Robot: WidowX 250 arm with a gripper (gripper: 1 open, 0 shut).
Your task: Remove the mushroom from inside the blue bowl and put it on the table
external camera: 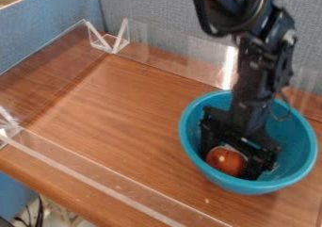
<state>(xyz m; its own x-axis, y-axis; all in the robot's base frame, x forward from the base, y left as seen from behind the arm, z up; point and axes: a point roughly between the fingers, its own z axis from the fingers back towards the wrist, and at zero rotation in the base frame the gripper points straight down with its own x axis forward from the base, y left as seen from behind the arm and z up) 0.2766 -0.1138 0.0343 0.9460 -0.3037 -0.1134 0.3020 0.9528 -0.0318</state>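
Nearest of all, the long strip of clear acrylic wall is seen along the front edge of the bench, with dark cables partly shown below it at the left corner. Just beyond, toward the right, the blue bowl is set on the wood-grain surface, and in its near part the mushroom is held by the bowl's floor, its orange-brown cap partly covered by the black fingers. These are lowered inside the rim and spread open, released, one on either side of the cap; whether the cap is touched by them cannot be told. Above and behind the bowl, the dark arm is angled down from the top of the view. Farther back, the bench is bordered by more clear wall, and behind that a grey fabric panel is seen
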